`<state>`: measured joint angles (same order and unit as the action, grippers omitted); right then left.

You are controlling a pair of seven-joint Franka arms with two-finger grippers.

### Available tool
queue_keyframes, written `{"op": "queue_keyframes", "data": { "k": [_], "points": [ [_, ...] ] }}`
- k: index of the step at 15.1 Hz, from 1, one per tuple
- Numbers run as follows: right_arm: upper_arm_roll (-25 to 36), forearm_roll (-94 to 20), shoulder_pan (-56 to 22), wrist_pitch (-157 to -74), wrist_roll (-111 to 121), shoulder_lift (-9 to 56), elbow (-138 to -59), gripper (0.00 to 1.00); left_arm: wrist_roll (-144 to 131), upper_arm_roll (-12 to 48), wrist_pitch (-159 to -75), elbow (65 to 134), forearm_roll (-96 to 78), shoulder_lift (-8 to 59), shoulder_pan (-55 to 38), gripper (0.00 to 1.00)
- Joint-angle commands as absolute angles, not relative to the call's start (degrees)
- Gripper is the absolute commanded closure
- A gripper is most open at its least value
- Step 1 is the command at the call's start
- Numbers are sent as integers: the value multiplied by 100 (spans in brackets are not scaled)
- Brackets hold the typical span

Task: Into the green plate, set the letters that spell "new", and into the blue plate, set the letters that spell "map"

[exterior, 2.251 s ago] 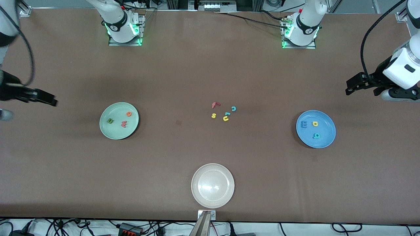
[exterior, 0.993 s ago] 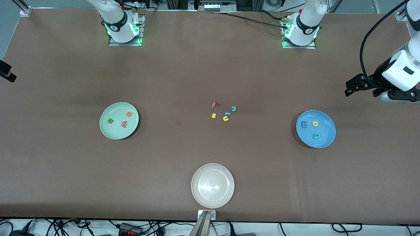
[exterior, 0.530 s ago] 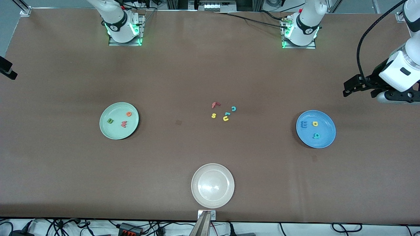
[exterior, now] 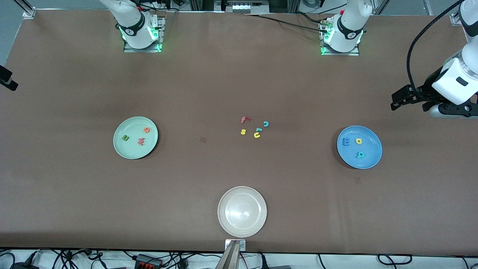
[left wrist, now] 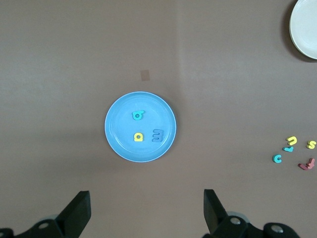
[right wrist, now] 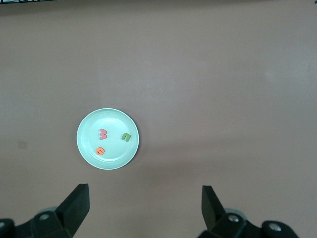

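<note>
Little can go wrong now, it is judged: a letter could only be knocked out if an arm swung low over a plate.

The cream plate point(exterior: 242, 211) is seen bottom middle, with nothing in it.

The green plate point(exterior: 129, 149), middle left, holds the n point(exterior: 126, 138), e point(exterior: 146, 130) and w point(exterior: 141, 141). The blue plate point(exterior: 369, 158), middle right, holds the m point(exterior: 346, 141), a point(exterior: 359, 141) and p point(exterior: 360, 154).

The left gripper point(exterior: 397, 100) is held open at the right edge. The right gripper point(right wrist: 143, 203) is open too, high at the left edge.

Spare letters point(exterior: 254, 127) are left in the middle. Nothing is blocked.
</note>
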<state>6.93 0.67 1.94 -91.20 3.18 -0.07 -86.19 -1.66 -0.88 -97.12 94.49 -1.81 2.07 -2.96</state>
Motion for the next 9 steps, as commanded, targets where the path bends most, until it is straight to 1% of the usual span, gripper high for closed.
{"op": "queue_keyframes", "data": {
  "k": [1, 9],
  "points": [
    [712, 123, 220, -9158, 413, -167, -8789, 0, -18, -105, -9677, 9334, -246, 255, -290, 0],
    [703, 123, 211, -9141, 422, -167, -8789, 0, -70, -105, -9685, 9334, -246, 255, -290, 0]
  ]
}}
